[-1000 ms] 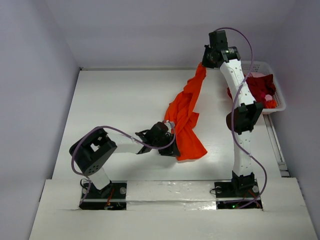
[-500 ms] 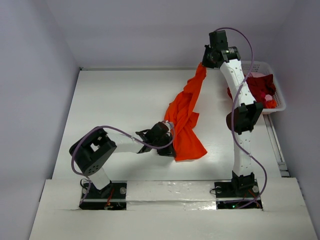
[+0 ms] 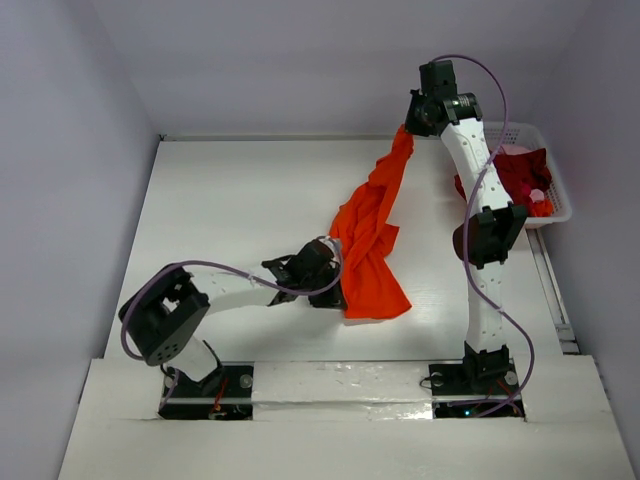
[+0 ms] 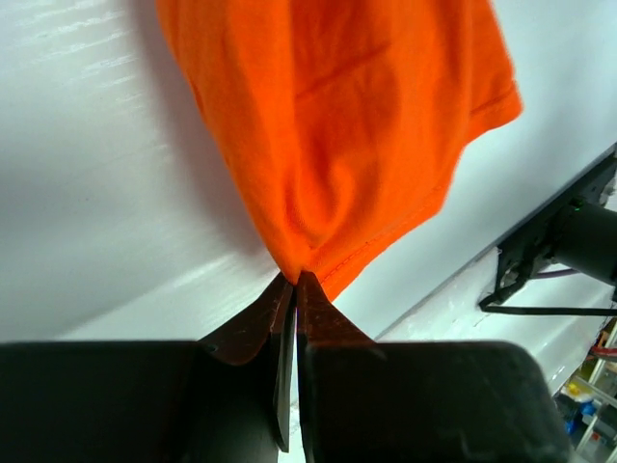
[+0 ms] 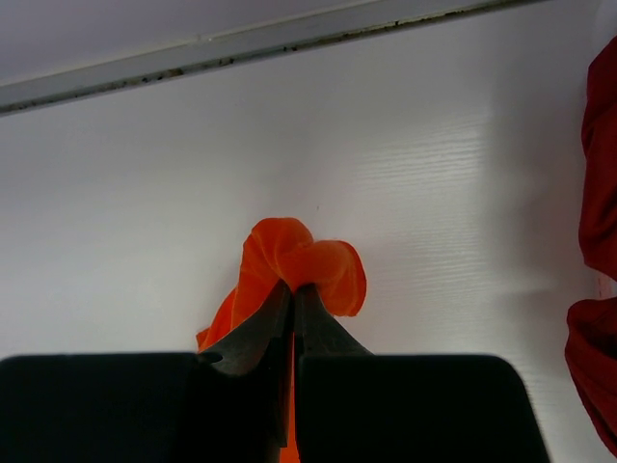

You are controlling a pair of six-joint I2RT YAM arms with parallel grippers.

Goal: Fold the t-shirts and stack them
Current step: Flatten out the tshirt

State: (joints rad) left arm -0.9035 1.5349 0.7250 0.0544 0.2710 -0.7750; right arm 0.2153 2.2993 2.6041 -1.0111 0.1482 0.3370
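A bright orange t-shirt (image 3: 372, 230) hangs stretched from the far right of the table down toward its middle. My right gripper (image 3: 406, 128) is raised high and shut on the shirt's top end; in the right wrist view a fold of orange cloth (image 5: 294, 265) bulges from my right gripper (image 5: 293, 286). My left gripper (image 3: 338, 290) sits low by the shirt's lower left edge, shut on a pinch of its hem. The left wrist view has my left gripper (image 4: 296, 277) clamped on the orange cloth (image 4: 337, 125). More t-shirts, dark red (image 3: 523, 172) and pinkish, lie in the basket.
A white lattice basket (image 3: 558, 190) stands at the table's right edge, behind my right arm. Dark red cloth (image 5: 600, 222) shows at the right edge of the right wrist view. The back wall seam (image 5: 241, 50) runs just beyond my right gripper.
My left gripper has shut on the hem of the orange t-shirt, and the left arm's base link has swung left. The right arm holds still.
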